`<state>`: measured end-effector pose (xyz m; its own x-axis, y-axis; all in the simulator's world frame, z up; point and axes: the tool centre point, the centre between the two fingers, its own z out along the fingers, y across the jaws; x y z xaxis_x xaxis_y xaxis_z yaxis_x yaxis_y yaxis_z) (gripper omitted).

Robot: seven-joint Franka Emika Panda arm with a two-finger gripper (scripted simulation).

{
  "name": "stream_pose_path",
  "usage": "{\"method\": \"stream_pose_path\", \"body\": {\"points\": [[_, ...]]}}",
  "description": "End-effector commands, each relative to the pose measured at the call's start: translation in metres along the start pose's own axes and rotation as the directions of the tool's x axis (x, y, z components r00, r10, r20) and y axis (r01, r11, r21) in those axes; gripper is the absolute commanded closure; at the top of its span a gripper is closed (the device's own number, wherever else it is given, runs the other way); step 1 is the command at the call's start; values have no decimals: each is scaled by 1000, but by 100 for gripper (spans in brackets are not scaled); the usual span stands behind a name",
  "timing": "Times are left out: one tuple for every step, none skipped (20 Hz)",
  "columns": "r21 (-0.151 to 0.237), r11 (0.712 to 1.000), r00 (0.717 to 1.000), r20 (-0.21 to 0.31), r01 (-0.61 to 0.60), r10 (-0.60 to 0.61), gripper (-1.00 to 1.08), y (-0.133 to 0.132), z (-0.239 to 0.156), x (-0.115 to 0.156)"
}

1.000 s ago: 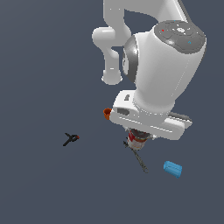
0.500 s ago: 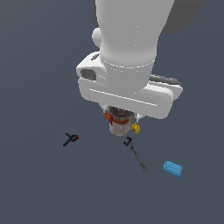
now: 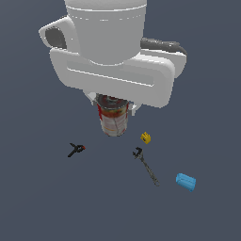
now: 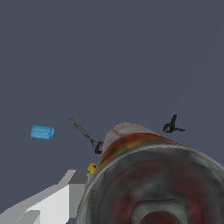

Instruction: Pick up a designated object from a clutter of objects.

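Can (image 3: 113,120) up in the air at the middle of the exterior view, upright, well above the floor. Top end tucked under the big white arm (image 3: 113,52). Claw (image 3: 113,101) grasping the can, though fingers mostly hidden. In the wrist view, can (image 4: 144,175) huge and close, filling the lower right.

Below on the floor: yellow block (image 3: 146,137) just right of the can, wrench (image 3: 146,165) lower right of that, blue block (image 3: 185,181) further to the lower right. Clamp (image 3: 75,149) at lower left, well apart from the rest.
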<state>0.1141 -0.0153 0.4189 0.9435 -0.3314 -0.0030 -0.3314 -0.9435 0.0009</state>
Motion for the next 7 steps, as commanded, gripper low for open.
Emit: {"method": "stream_pose_path", "body": {"points": [[1, 1000, 1000, -3, 1, -1, 108, 4, -9, 2], [1, 1000, 1000, -3, 1, -1, 108, 5, -10, 2], [1, 1000, 1000, -3, 1, -1, 108, 5, -11, 3], [1, 1000, 1000, -3, 1, -1, 108, 6, -12, 3], [1, 1000, 1000, -3, 1, -1, 108, 6, -12, 3], [1, 1000, 1000, -3, 1, -1, 108, 5, -12, 3], [1, 1000, 1000, -3, 1, -1, 108, 5, -11, 3]]}}
